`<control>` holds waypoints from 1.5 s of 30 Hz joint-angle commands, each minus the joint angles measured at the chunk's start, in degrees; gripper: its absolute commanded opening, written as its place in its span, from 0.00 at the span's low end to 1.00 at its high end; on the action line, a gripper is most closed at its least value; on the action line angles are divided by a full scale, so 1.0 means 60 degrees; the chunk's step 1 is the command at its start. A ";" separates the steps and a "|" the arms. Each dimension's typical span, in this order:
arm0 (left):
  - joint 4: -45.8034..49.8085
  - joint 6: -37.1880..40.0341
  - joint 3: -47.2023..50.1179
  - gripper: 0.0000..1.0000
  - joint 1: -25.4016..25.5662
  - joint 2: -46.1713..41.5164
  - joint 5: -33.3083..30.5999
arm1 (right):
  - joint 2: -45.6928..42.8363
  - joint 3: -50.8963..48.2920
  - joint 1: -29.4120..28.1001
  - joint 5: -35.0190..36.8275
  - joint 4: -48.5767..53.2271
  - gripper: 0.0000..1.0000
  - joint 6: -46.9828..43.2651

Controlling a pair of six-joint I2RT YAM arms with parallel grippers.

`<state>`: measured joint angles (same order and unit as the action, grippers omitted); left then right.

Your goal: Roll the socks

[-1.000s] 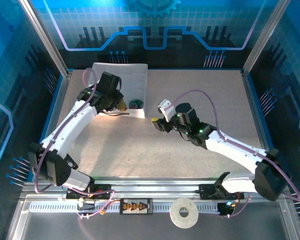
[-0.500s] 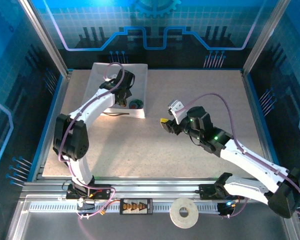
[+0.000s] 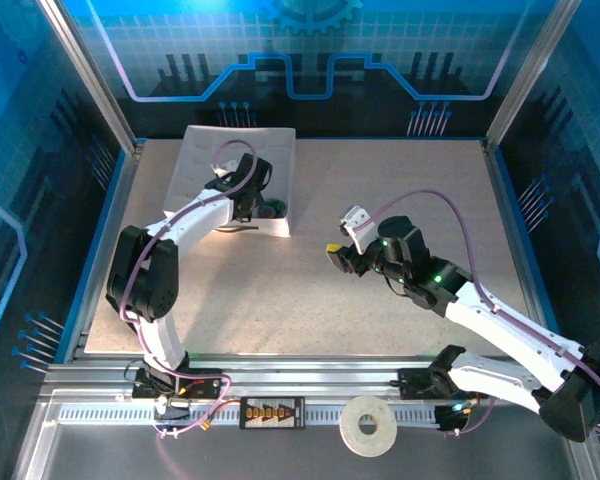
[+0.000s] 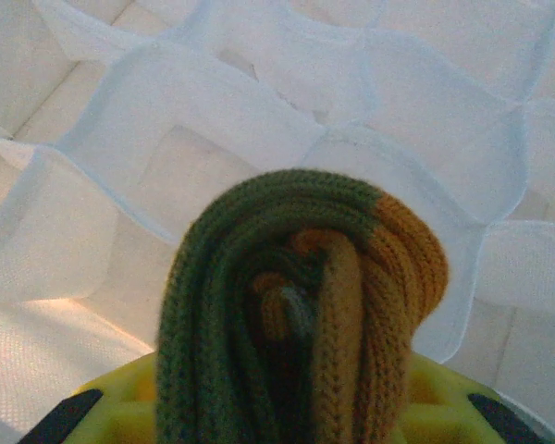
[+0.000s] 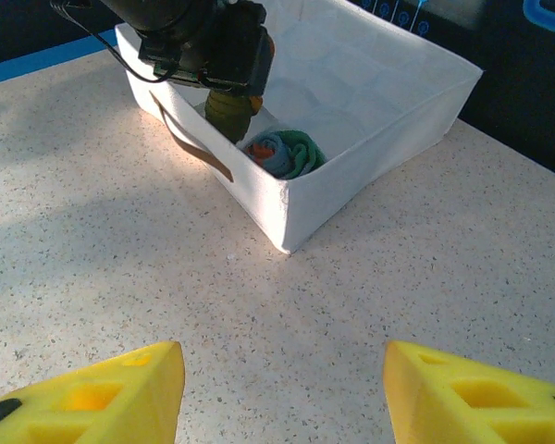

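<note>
Over the counter (image 5: 120, 259), near its middle, the right tool (image 5: 282, 393) is hanging with jaws apart, carrying nothing. Beyond it, the left tool (image 3: 252, 205) is clamping the rolled olive-green sock (image 4: 296, 305) above the white tray (image 5: 370, 162), by its near right corner, where the rolled grey-blue sock (image 5: 282, 153) is already lying. Judging by this, only the set-down is remaining. No readable writing is showing

The olive-green sock (image 4: 296, 314) is a coarse ribbed knit, matt and fuzzy; the grey-blue sock (image 5: 282, 153) looks the same soft yarn. The tray (image 5: 379, 148) is limp white matt cloth, the counter (image 5: 120, 240) speckled, stone-like and dull, and the fingers (image 5: 102, 393) of the right hand (image 5: 282, 393) matt yellow plastic.
</note>
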<state>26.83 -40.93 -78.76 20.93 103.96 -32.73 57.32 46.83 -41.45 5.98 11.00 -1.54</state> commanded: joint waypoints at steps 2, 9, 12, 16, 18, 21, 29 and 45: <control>-0.0370 -0.0115 0.0524 0.03 0.0172 -0.0503 -0.0429 | -0.0032 0.0143 0.0060 -0.0057 0.0234 0.59 0.0062; -0.0047 -0.0308 0.0614 0.06 0.0245 -0.0240 -0.0315 | 0.0084 0.0141 0.0057 -0.0076 0.0086 0.59 0.0102; 0.0292 -0.0471 0.0384 0.11 0.0251 -0.0025 -0.0197 | 0.0114 0.0122 0.0067 -0.0093 0.0085 0.58 0.0132; 0.0605 -0.0776 0.0334 0.20 0.0257 -0.0034 -0.0101 | 0.0100 0.0023 0.0056 -0.0071 0.0070 0.58 0.0141; 0.0668 -0.0945 0.0407 0.31 0.0262 -0.0175 -0.0006 | 0.0107 0.0003 0.0055 -0.0078 0.0043 0.58 0.0147; 0.0729 -0.1103 0.0539 0.39 0.0258 -0.0418 0.0158 | 0.0167 -0.0015 0.0072 -0.0088 -0.0045 0.59 0.0117; 0.1509 -0.1108 0.0238 0.55 0.0229 -0.0793 0.0516 | 0.0552 0.0073 0.0079 -0.0199 -0.0414 0.59 0.0108; 0.2672 -0.0651 -0.0541 0.48 0.0028 -0.0229 0.1072 | 0.0847 0.0103 0.0097 -0.0308 -0.0736 0.59 0.0152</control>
<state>38.79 -45.95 -79.83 21.67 100.90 -26.89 62.24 46.83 -41.43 5.26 7.92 -1.45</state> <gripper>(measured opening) 0.484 0.584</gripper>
